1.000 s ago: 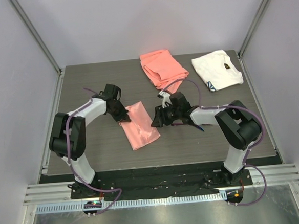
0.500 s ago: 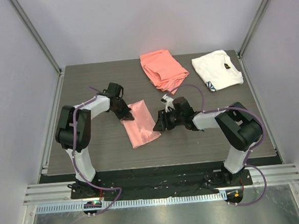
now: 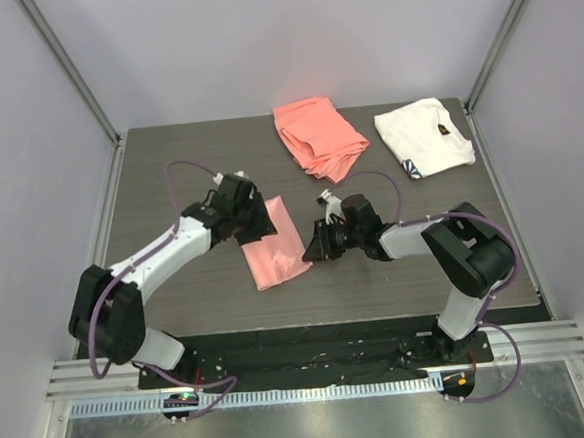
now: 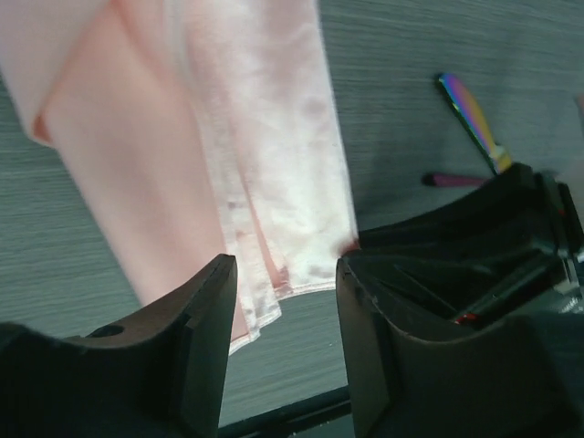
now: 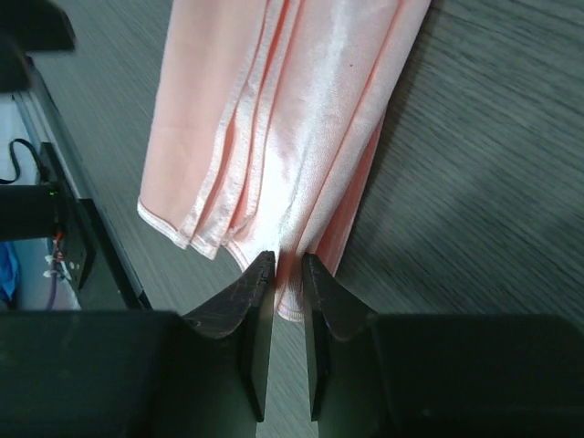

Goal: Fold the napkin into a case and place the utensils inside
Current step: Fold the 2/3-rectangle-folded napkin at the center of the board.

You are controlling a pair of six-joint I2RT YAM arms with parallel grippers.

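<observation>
Lying on the dark wood-grain worktop between the two arms, the glossy pale-pink napkin is folded into a narrow oblong with several layered pleats showing along its length. The left gripper sits at the napkin's far, left end; in the left wrist view its fingers stand spread apart, with the hemmed end of the cloth showing in the gap between them and neither finger closed on it. The right gripper is low at the napkin's right edge, near its closer end; in the right wrist view its jaws are drawn almost together, pinching the hemmed corner of the pink cloth between the tips. Beyond the napkin, the left wrist view shows a slim utensil with a rainbow-purple sheen lying on the worktop, and a second slim purple piece just beside it, partly hidden by dark hardware; which one is the fork I cannot tell. At the worktop's far edge lie a folded coral-orange cloth and, to its right, a white cloth with a dark mark, both well apart from the napkin.
</observation>
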